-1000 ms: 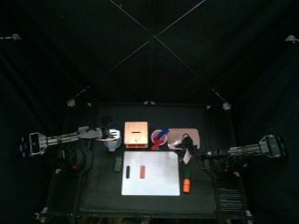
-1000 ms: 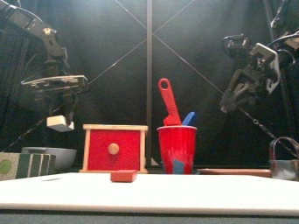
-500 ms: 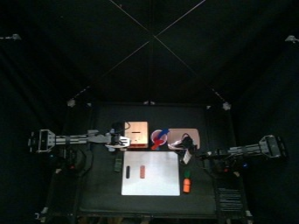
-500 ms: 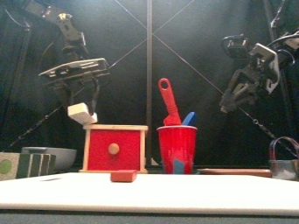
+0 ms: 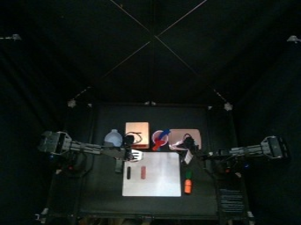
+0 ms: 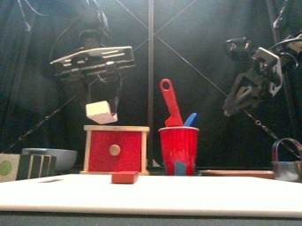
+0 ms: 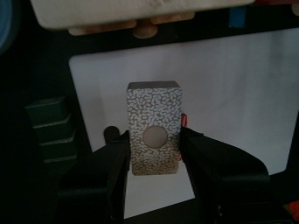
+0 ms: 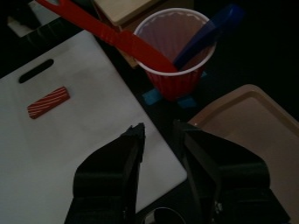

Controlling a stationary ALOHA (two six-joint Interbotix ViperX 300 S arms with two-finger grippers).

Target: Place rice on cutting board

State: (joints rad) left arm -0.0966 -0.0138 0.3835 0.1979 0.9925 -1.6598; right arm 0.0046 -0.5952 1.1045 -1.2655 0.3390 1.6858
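The left gripper (image 7: 149, 144) is clamped on the rice (image 7: 153, 127), a speckled grey-white block with a pale round spot on its face, one jaw pressed to each long side. In the front view the rice (image 6: 101, 111) hangs in the air under the left gripper (image 6: 99, 99), tilted, above the red box (image 6: 116, 150) and clear of it. In the top view the left gripper (image 5: 134, 156) is over the counter's left half, at the far-left corner region of the cutting board (image 5: 159, 176).

The cutting board (image 7: 228, 114) lies flat directly below the held block in the left wrist view. It occupies the front centre of the counter. A small red striped piece (image 8: 48, 101) rests on the board's surface near its handle slot.

The red cup (image 6: 179, 150) stands behind the board at the counter's middle, holding a red spatula (image 6: 170, 99) and a blue utensil (image 6: 190, 118). A tan tray (image 8: 251, 127) lies beside the cup toward the right edge.

The right gripper (image 8: 162, 144) hovers near the right edge, jaws narrowly parted and empty.
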